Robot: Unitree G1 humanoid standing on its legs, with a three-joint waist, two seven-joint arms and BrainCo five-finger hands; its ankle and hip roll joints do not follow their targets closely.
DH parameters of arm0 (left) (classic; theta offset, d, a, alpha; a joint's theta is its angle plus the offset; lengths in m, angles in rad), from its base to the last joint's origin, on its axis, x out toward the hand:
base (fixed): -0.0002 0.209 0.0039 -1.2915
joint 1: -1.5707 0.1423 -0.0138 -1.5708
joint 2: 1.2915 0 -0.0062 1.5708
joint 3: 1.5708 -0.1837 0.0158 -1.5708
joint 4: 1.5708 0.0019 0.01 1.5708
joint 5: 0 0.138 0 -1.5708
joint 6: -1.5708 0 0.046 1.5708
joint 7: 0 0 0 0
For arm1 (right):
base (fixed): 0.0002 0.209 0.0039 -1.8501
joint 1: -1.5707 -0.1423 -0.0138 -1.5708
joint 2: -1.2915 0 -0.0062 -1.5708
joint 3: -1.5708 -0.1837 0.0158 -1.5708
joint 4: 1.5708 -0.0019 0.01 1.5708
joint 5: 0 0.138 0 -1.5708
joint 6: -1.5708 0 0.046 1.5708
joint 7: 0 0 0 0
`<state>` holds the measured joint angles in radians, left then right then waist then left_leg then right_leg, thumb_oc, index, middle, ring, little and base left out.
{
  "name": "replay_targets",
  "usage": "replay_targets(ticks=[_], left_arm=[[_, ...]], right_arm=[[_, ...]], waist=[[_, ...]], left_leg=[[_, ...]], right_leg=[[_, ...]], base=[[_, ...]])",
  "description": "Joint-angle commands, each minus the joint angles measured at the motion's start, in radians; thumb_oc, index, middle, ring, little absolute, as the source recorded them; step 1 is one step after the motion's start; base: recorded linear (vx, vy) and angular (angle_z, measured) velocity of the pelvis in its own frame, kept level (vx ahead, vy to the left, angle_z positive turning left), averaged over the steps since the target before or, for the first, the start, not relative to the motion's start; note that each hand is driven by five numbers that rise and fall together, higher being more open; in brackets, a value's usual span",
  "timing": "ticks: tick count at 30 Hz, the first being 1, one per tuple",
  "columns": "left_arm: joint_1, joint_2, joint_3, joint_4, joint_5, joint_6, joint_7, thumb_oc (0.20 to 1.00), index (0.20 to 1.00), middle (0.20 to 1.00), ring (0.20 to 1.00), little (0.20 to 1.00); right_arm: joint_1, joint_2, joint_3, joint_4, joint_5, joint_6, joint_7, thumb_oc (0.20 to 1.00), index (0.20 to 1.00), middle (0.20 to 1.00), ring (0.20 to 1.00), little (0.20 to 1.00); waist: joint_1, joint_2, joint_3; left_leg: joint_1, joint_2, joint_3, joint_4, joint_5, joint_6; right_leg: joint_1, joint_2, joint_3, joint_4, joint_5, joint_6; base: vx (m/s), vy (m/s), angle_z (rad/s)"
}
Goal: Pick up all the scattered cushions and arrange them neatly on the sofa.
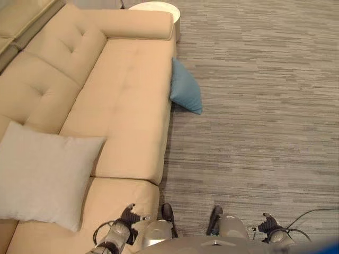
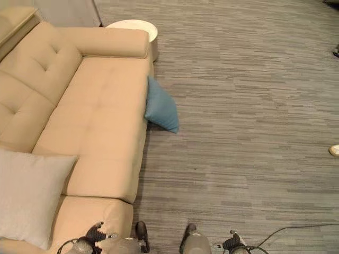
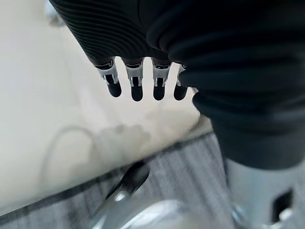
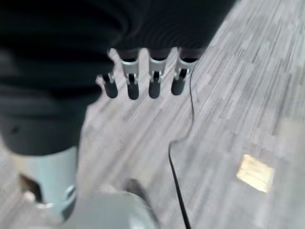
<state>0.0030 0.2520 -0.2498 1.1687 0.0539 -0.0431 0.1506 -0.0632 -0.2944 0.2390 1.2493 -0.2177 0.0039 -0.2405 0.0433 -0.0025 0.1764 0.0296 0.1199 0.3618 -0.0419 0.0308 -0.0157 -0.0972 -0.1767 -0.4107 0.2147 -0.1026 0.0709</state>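
Note:
A blue cushion (image 1: 185, 87) stands on the carpet, leaning against the front edge of the beige sofa (image 1: 127, 95). A light grey cushion (image 1: 42, 174) lies flat on the sofa seat at the near left, against the backrest. My left hand (image 1: 130, 216) hangs low beside the sofa's near end, over its seat edge. Its fingers (image 3: 137, 83) are straight and hold nothing. My right hand (image 1: 270, 225) hangs over the carpet, and its fingers (image 4: 153, 81) are likewise straight and empty. Both hands are well short of the blue cushion.
A round white side table (image 1: 159, 8) stands at the sofa's far arm. Grey striped carpet (image 1: 254, 106) spreads to the right of the sofa. A person's shoe (image 2: 334, 150) shows at the right edge. A small yellow patch (image 4: 256, 172) lies on the carpet near my right hand.

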Motion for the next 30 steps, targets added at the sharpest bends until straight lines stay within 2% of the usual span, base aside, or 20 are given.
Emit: replay_targets(ticks=[1, 2, 3, 4, 5, 6, 7, 11, 12, 13, 16, 18, 19, 22, 23, 24, 25, 26, 27, 30], left_arm=[[-0.078, -0.011, -0.018, 0.011, 0.005, -0.015, -0.013, 1.0, 1.0, 1.0, 1.0, 1.0], [-0.081, -0.015, -0.024, 0.009, 0.004, -0.01, -0.011, 1.0, 1.0, 1.0, 1.0, 1.0], [-0.082, -0.021, -0.029, 0.002, -0.003, -0.009, -0.009, 1.0, 1.0, 1.0, 1.0, 1.0], [-0.082, -0.021, -0.029, 0.002, -0.003, -0.009, -0.009, 1.0, 1.0, 1.0, 1.0, 1.0], [-0.084, -0.023, -0.036, 0.003, -0.004, -0.008, -0.006, 1.0, 1.0, 1.0, 1.0, 1.0], [-0.084, -0.029, -0.044, -0.001, -0.016, -0.011, -0.003, 1.0, 1.0, 1.0, 1.0, 1.0], [-0.081, -0.03, -0.042, -0.001, -0.019, -0.011, -0.001, 1.0, 1.0, 1.0, 1.0, 1.0], [-0.077, -0.033, -0.042, 0.0, -0.012, -0.008, 0.0, 1.0, 1.0, 1.0, 1.0, 1.0], [-0.077, -0.033, -0.042, 0.0, -0.012, -0.008, 0.0, 1.0, 1.0, 1.0, 1.0, 1.0], [-0.075, -0.033, -0.036, -0.004, -0.021, -0.011, 0.0, 1.0, 1.0, 1.0, 1.0, 1.0], [-0.057, -0.031, -0.015, -0.002, -0.027, -0.007, -0.002, 1.0, 1.0, 1.0, 1.0, 1.0], [-0.05, -0.025, -0.003, 0.005, -0.03, -0.005, -0.004, 1.0, 1.0, 1.0, 1.0, 1.0], [-0.058, -0.017, -0.007, -0.005, -0.03, -0.002, -0.007, 1.0, 1.0, 1.0, 1.0, 1.0], [-0.071, -0.006, -0.011, -0.017, -0.033, -0.002, -0.001, 1.0, 1.0, 1.0, 1.0, 1.0], [-0.077, -0.003, -0.012, -0.026, -0.043, -0.007, 0.004, 1.0, 1.0, 1.0, 1.0, 1.0], [-0.081, -0.005, -0.013, -0.027, -0.046, -0.008, 0.004, 1.0, 1.0, 1.0, 1.0, 1.0], [-0.081, -0.005, -0.013, -0.027, -0.046, -0.009, 0.004, 1.0, 1.0, 1.0, 1.0, 1.0], [-0.087, -0.009, -0.01, -0.014, -0.045, -0.013, 0.004, 1.0, 1.0, 1.0, 1.0, 1.0], [-0.088, -0.009, -0.01, -0.014, -0.044, -0.013, 0.004, 1.0, 1.0, 1.0, 1.0, 1.0], [-0.099, -0.016, -0.005, 0.014, -0.032, -0.02, -0.001, 1.0, 1.0, 1.0, 1.0, 1.0]], right_arm=[[-0.015, -0.057, -0.003, 0.01, 0.055, -0.008, -0.031, 1.0, 1.0, 1.0, 1.0, 1.0], [-0.011, -0.06, -0.009, 0.012, 0.065, -0.007, -0.036, 1.0, 1.0, 1.0, 1.0, 1.0], [0.001, -0.063, -0.014, 0.02, 0.078, -0.008, -0.043, 1.0, 1.0, 1.0, 1.0, 1.0], [0.001, -0.062, -0.014, 0.02, 0.078, -0.008, -0.043, 1.0, 1.0, 1.0, 1.0, 1.0], [0.004, -0.065, -0.016, 0.023, 0.08, -0.006, -0.045, 1.0, 1.0, 1.0, 1.0, 1.0], [0.006, -0.064, -0.017, 0.026, 0.087, -0.005, -0.045, 1.0, 1.0, 1.0, 1.0, 1.0], [0.007, -0.064, -0.016, 0.026, 0.086, -0.007, -0.046, 1.0, 1.0, 1.0, 1.0, 1.0], [0.006, -0.06, -0.004, 0.03, 0.08, -0.001, -0.054, 1.0, 1.0, 1.0, 1.0, 1.0], [0.006, -0.06, -0.004, 0.03, 0.08, -0.001, -0.054, 1.0, 1.0, 1.0, 1.0, 1.0], [0.006, -0.055, 0.003, 0.032, 0.081, 0.003, -0.055, 1.0, 1.0, 1.0, 1.0, 1.0], [0.014, -0.046, 0.016, 0.031, 0.063, 0.004, -0.048, 1.0, 1.0, 1.0, 1.0, 1.0], [0.01, -0.036, 0.019, 0.028, 0.053, 0.007, -0.035, 1.0, 1.0, 1.0, 1.0, 1.0], [-0.002, -0.039, 0.018, 0.015, 0.048, 0.011, -0.027, 1.0, 1.0, 1.0, 1.0, 1.0], [-0.019, -0.04, 0.015, -0.006, 0.043, 0.01, -0.023, 1.0, 1.0, 1.0, 1.0, 1.0], [-0.028, -0.038, 0.017, -0.016, 0.042, 0.006, -0.023, 1.0, 1.0, 1.0, 1.0, 1.0], [-0.035, -0.039, 0.021, -0.016, 0.039, 0.006, -0.022, 1.0, 1.0, 1.0, 1.0, 1.0], [-0.036, -0.039, 0.022, -0.016, 0.039, 0.006, -0.022, 1.0, 1.0, 1.0, 1.0, 1.0], [-0.049, -0.046, 0.036, -0.024, 0.031, 0.005, -0.021, 1.0, 1.0, 1.0, 1.0, 1.0], [-0.049, -0.047, 0.036, -0.024, 0.031, 0.005, -0.021, 1.0, 1.0, 1.0, 1.0, 1.0], [-0.05, -0.052, 0.037, -0.024, 0.023, 0.008, -0.018, 1.0, 1.0, 1.0, 1.0, 1.0]], waist=[[-0.04, -0.022, -0.002], [-0.047, -0.023, 0.006], [-0.048, -0.029, 0.022], [-0.05, -0.031, 0.019], [-0.045, -0.033, 0.025], [-0.033, -0.04, 0.031], [-0.026, -0.042, 0.029], [0.018, -0.031, 0.024], [0.02, -0.033, 0.026], [0.047, -0.032, 0.028], [0.063, -0.04, 0.002], [0.084, -0.06, -0.023], [0.07, -0.056, -0.008], [0.043, -0.027, 0.012], [0.034, -0.005, 0.017], [0.028, 0.004, 0.018], [0.026, 0.004, 0.021], [0.007, -0.001, 0.033], [0.007, 0.0, 0.034], [-0.018, -0.014, 0.036]], left_leg=[[-0.048, -0.026, -0.104, 0.147, -0.079, -0.03], [-0.066, -0.004, -0.104, 0.199, -0.084, -0.04], [-0.101, 0.019, -0.128, 0.32, -0.088, -0.046], [-0.105, 0.018, -0.129, 0.318, -0.084, -0.045], [-0.132, 0.007, -0.161, 0.353, -0.07, -0.046], [-0.181, -0.046, -0.216, 0.36, -0.094, -0.029], [-0.193, -0.07, -0.229, 0.338, -0.101, -0.022], [-0.28, -0.107, -0.24, 0.197, 0.012, -0.029], [-0.276, -0.108, -0.238, 0.194, 0.013, -0.029], [-0.299, -0.12, -0.253, 0.171, 0.038, -0.037], [-0.27, -0.133, -0.266, 0.15, 0.021, -0.012], [-0.237, -0.147, -0.243, 0.152, -0.018, 0.023], [-0.198, -0.153, -0.232, 0.152, -0.049, 0.047], [-0.13, -0.146, -0.21, 0.13, -0.077, 0.069], [-0.089, -0.14, -0.205, 0.112, -0.091, 0.069], [-0.064, -0.138, -0.209, 0.099, -0.101, 0.066], [-0.059, -0.138, -0.212, 0.098, -0.102, 0.065], [-0.013, -0.152, -0.226, 0.095, -0.136, 0.052], [-0.011, -0.15, -0.226, 0.095, -0.137, 0.051], [0.037, -0.163, -0.257, 0.111, -0.187, 0.028]], right_leg=[[0.065, 0.043, 0.105, -0.15, 0.065, 0.063], [0.076, 0.053, 0.105, -0.163, 0.062, 0.049], [0.104, 0.071, 0.12, -0.174, 0.046, 0.025], [0.1, 0.069, 0.119, -0.174, 0.048, 0.024], [0.103, 0.075, 0.128, -0.17, 0.043, 0.015], [0.111, 0.087, 0.152, -0.171, 0.033, 0.011], [0.118, 0.094, 0.163, -0.175, 0.029, 0.014], [0.179, 0.149, 0.209, -0.193, -0.007, 0.021], [0.182, 0.148, 0.21, -0.193, -0.008, 0.022], [0.207, 0.166, 0.24, -0.198, -0.021, 0.018], [0.234, 0.169, 0.266, -0.196, -0.049, 0.017], [0.211, 0.135, 0.272, -0.078, -0.052, 0.06], [0.136, 0.104, 0.269, 0.096, 0.005, 0.112], [0.018, 0.042, 0.205, 0.287, 0.11, 0.162], [-0.025, -0.005, 0.132, 0.272, 0.096, 0.138], [-0.048, -0.019, 0.103, 0.233, 0.075, 0.115], [-0.042, -0.02, 0.1, 0.234, 0.071, 0.115], [-0.107, -0.03, 0.071, 0.021, 0.106, 0.097], [-0.103, -0.028, 0.07, 0.017, 0.108, 0.096], [-0.126, -0.019, 0.119, -0.13, 0.172, 0.127]], base=[[0.08, -0.398, -0.64], [0.12, -0.425, -0.15], [0.1, -0.263, 0.03], [0.12, -0.214, -0.26], [0.12, -0.129, -0.38], [0.19, -0.157, -0.27], [0.29, -0.144, -0.14], [0.27, -0.052, -0.55], [0.24, -0.031, -0.53], [0.28, -0.011, -0.63], [0.36, 0.043, -0.76], [0.52, 0.149, -0.87], [0.25, 0.106, -0.66], [0.21, 0.072, -0.14], [0.32, 0.03, -0.06], [0.26, -0.004, -0.4], [0.4, -0.197, -0.25], [0.31, -0.182, 0.07], [0.38, -0.243, 0.4], [0.29, -0.235, 0.42]])
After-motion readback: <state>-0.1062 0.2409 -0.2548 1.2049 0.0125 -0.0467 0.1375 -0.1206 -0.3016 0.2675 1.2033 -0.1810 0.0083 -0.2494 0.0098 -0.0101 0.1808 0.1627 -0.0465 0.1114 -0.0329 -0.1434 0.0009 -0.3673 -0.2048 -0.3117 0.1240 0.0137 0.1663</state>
